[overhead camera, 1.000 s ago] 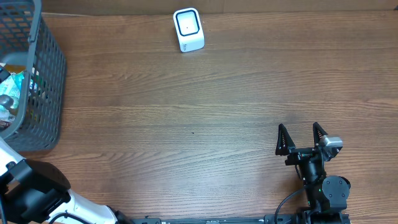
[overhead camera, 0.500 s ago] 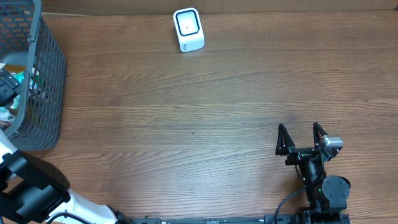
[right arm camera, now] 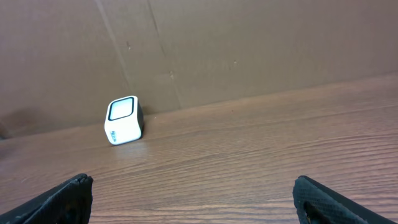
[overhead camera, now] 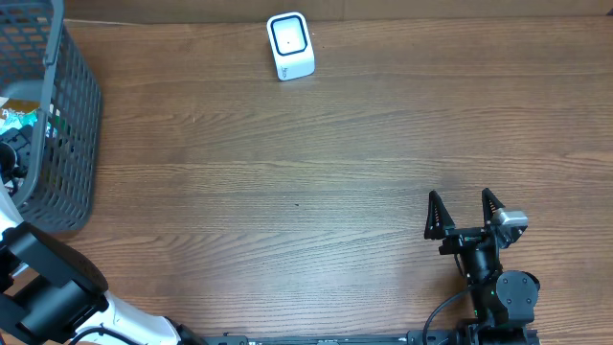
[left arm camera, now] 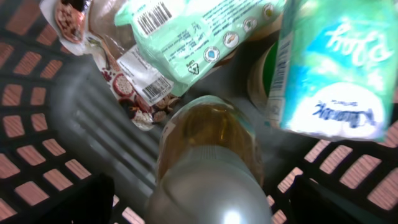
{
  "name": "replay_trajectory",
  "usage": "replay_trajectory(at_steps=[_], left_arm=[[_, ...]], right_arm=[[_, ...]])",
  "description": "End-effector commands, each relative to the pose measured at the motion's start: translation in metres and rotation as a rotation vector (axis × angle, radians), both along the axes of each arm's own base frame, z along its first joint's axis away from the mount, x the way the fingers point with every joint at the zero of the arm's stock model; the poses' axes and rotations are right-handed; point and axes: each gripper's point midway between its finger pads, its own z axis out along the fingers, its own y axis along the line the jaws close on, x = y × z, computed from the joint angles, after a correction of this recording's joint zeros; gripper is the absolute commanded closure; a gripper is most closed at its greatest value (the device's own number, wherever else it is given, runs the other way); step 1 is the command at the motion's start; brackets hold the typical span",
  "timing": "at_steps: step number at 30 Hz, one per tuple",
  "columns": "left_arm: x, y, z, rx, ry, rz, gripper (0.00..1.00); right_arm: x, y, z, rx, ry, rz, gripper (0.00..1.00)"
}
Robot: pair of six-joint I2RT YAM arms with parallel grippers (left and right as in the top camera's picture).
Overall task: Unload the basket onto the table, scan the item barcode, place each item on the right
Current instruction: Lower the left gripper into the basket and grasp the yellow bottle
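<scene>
Your left gripper (left arm camera: 199, 196) is hovering in the basket (overhead camera: 72, 115), jaws apart around a bottle (left arm camera: 208, 143); your right gripper (overhead camera: 465, 213) is resting, spread wide, over the table (overhead camera: 287, 172).

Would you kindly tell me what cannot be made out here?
Overhead: contents of the grey mesh basket, cut off by the left edge.
Left wrist: near end of the clear amber bottle, blurred close to the lens.
Right wrist: markings on the small white scanner, too small.
</scene>
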Motion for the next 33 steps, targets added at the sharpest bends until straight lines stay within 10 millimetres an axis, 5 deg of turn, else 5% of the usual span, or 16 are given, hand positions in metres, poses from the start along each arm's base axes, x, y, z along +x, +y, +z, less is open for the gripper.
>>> replay_trajectory(at_steps=[1,15,33], left_arm=[[-0.004,0.002,-0.015,-0.002,0.023,-0.012,0.07],[0.005,0.007,-0.019,0.020,-0.016,-0.015,0.12],[0.013,0.003,-0.027,-0.008,-0.052,-0.032,0.35]], right_arm=[[0.000,0.002,-0.002,-0.004,-0.004,0.010,0.00],[0.000,0.002,-0.002,-0.004,-0.004,0.010,0.00],[0.000,0.002,-0.002,-0.004,-0.004,0.010,0.00]])
